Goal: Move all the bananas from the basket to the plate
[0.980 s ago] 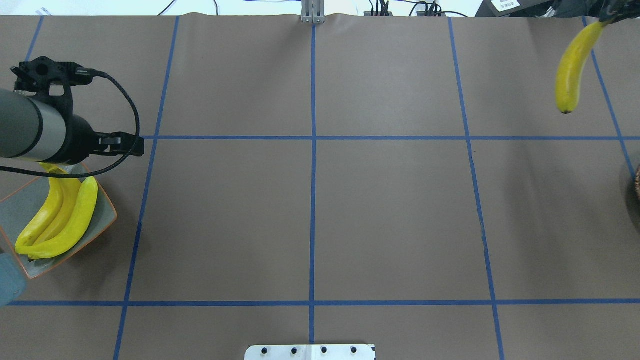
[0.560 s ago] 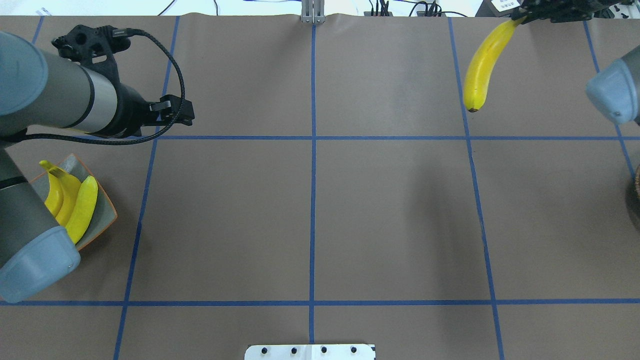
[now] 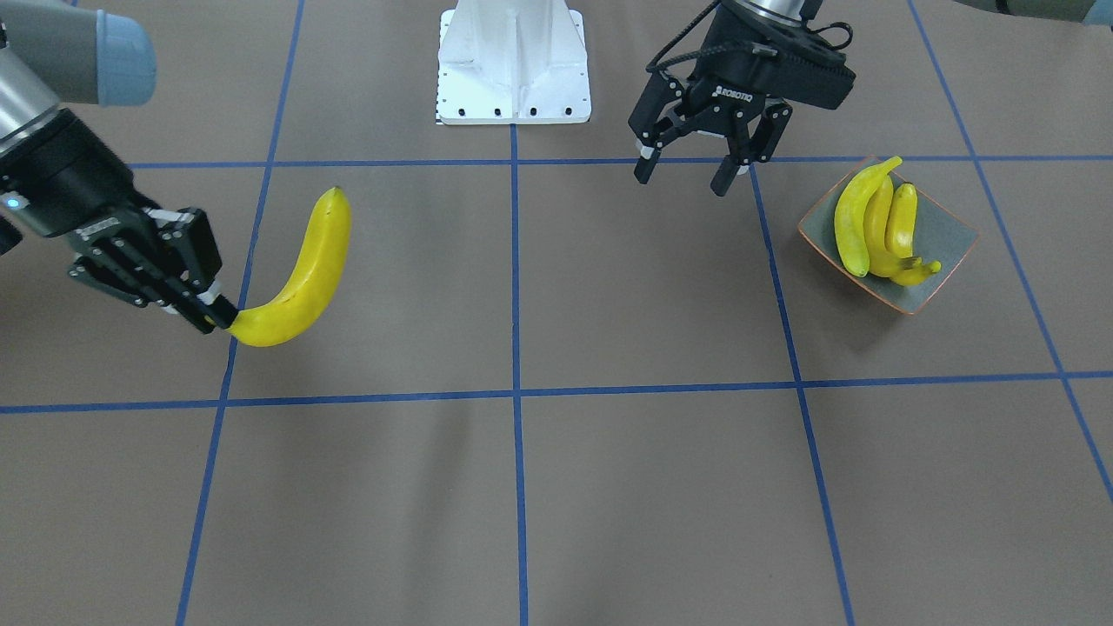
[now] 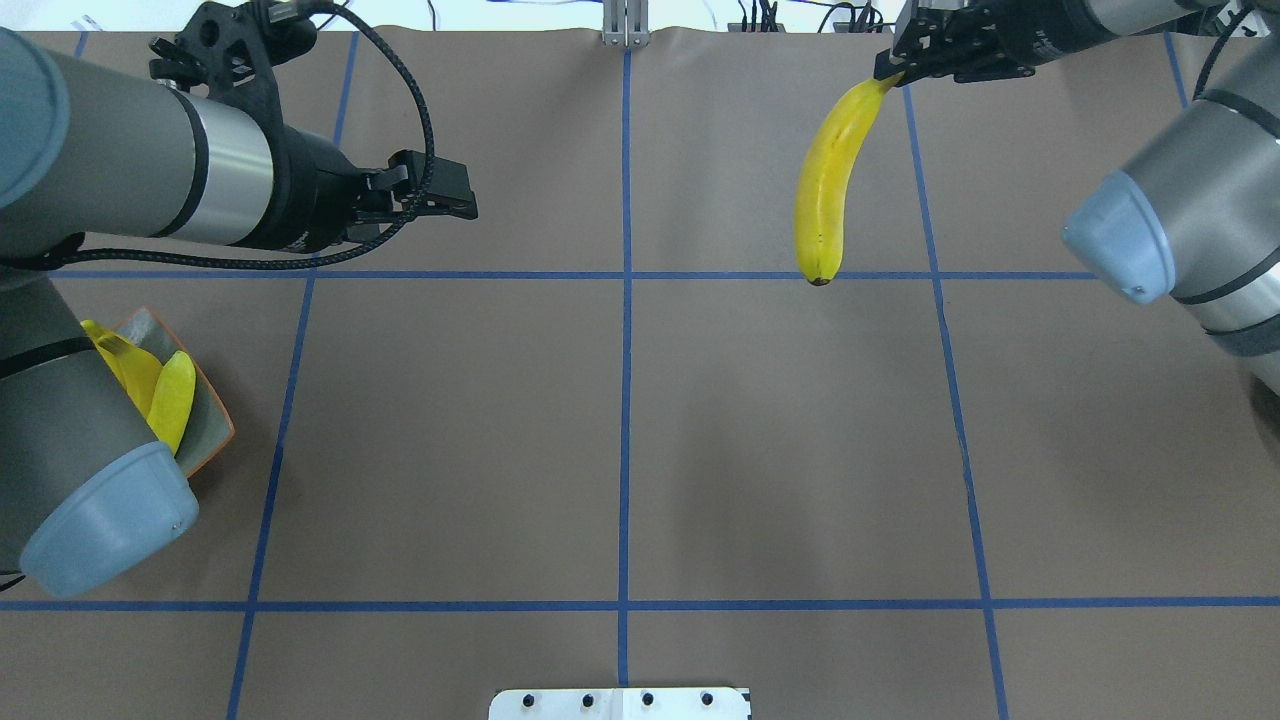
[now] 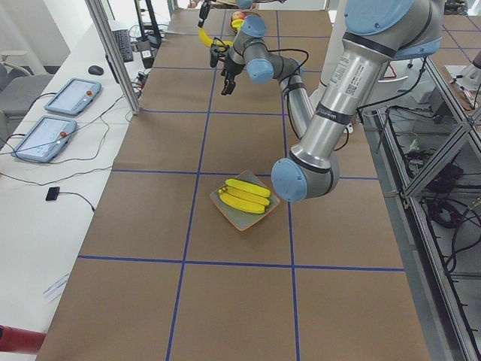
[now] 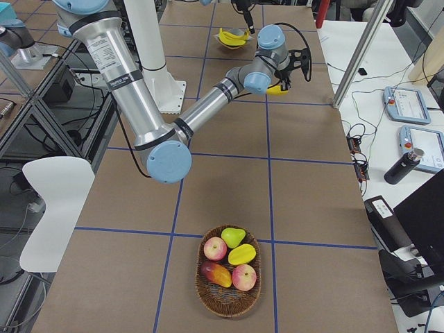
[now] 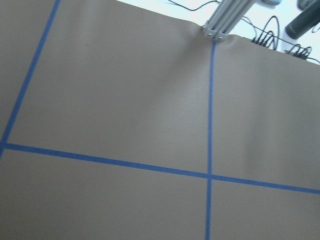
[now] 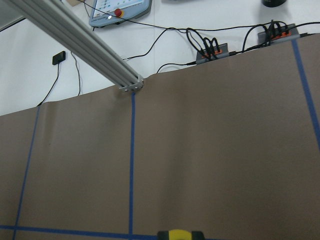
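Three yellow bananas (image 3: 874, 230) lie side by side in the square grey-green plate (image 3: 945, 233) with the orange rim. Another banana (image 3: 300, 274) hangs in the air over the table; my right gripper (image 3: 217, 315) is shut on its stem end. Overhead, this banana (image 4: 828, 190) hangs right of the centre line, at the far side. My left gripper (image 3: 681, 178) is open and empty, raised above the table beside the plate and apart from it. The basket (image 6: 229, 303) stands at the right end of the table, with no banana showing in it.
The basket holds apples, a pear (image 6: 234, 237) and a mango-like fruit. The white robot base (image 3: 513, 65) stands at the near edge's middle. My left arm's elbow (image 4: 110, 520) covers part of the plate overhead. Blue tape lines grid the brown table.
My right gripper has carried the banana leftward in the overhead view, from the far right corner toward the centre. My left arm has swung away from the plate toward the far middle.
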